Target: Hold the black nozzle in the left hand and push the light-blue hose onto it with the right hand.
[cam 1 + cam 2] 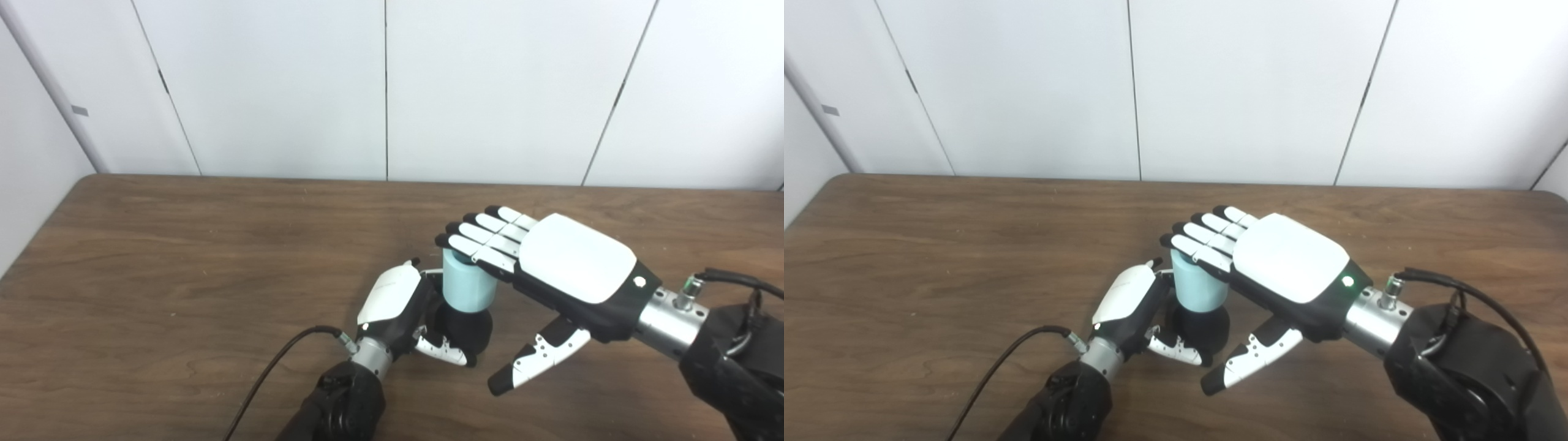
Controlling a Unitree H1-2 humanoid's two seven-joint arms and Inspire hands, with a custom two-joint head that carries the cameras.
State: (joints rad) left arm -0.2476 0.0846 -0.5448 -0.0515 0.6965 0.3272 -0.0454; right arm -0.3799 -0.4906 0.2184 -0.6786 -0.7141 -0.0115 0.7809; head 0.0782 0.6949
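Observation:
The black nozzle point(468, 332) stands upright near the table's middle front, with my left hand point(398, 306) wrapped around its base. A short light-blue hose piece point(467, 283) sits on top of the nozzle. My right hand point(551, 269) hovers flat over it, palm down, fingers straight and resting on the hose's top end. Its thumb hangs down to the left, apart from the hose. In the right eye view the hose point(1199, 286) and nozzle point(1197, 327) show the same stack.
The brown wooden table point(184, 257) runs back to white wall panels. A black cable point(269, 373) trails from my left wrist toward the front edge.

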